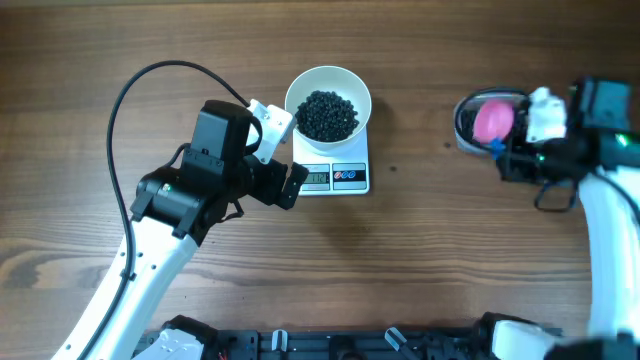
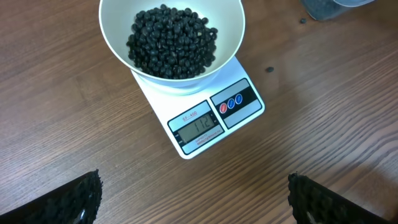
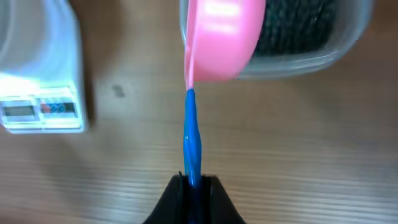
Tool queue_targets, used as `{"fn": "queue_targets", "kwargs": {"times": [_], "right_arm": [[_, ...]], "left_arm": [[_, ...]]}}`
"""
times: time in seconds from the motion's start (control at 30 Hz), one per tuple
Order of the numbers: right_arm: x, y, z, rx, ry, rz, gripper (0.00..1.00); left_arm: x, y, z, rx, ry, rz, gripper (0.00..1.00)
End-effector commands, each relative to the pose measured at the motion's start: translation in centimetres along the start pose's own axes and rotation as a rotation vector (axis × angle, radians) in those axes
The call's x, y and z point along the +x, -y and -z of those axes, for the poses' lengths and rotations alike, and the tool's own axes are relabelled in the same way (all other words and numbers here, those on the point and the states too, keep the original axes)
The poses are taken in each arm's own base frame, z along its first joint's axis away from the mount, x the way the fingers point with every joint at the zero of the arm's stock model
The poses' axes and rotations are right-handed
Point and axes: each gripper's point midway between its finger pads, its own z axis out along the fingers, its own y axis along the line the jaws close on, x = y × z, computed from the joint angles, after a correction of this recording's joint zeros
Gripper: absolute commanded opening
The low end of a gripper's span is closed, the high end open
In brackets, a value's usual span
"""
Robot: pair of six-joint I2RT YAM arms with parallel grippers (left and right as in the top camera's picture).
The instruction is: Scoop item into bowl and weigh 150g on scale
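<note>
Right gripper point(image 3: 193, 182) is clamping fully closed on the thin blue handle point(image 3: 191, 134) of the small pink plastic scoop point(image 3: 221, 40). The handle is running straight out from between the jaws, so the long axis of the scoop is continuing the line of the wrist. The pink cup is hanging at the near rim of the clear rounded plastic tub point(image 3: 298, 62), which is sitting at the right side of the wooden table point(image 1: 430, 250) and is holding the dark supply of small round black beads point(image 3: 298, 25). Whether the cup is carrying any beads I cannot tell, since mostly its smooth pink outside is showing. The round white bowl point(image 2: 112, 31) is standing on the small white rectangular kitchen scale point(image 2: 214, 134), well apart from the scoop and to the robot's left of it, with a heap of beads inside. The display is seeming to read 112, so I am judging that more is needed. The left gripper point(image 2: 196, 199) is hovering wide open and gripping nothing, just to the left of the scale. It is the nearer arm, but the scoop is with the right one. The coming move is probably calling for a dip into the tub and then a level carry leftward. The bare wood between is lying free except for two stray beads point(image 2: 269, 69), and the edges to be clearing are the tub rim and the bowl rim.
</note>
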Motion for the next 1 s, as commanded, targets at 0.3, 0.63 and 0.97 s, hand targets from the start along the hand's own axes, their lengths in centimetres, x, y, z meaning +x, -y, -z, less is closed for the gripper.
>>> {"fn": "queue_targets", "kwargs": {"times": [0.3, 0.63, 0.97], "right_arm": [[-5.1, 2.2, 1.4, 0.166, 0.026, 0.178, 0.04], [-6.8, 5.9, 0.1, 0.362, -0.013, 0.321, 0.04], [-5.2, 6.5, -1.9, 0.352, -0.121, 0.297, 0.04]], "left_arm": [[-0.7, 0.4, 0.3, 0.017, 0.017, -0.001, 1.0], [-0.7, 0.4, 0.3, 0.017, 0.017, -0.001, 1.0], [-0.7, 0.4, 0.3, 0.017, 0.017, -0.001, 1.0]]}}
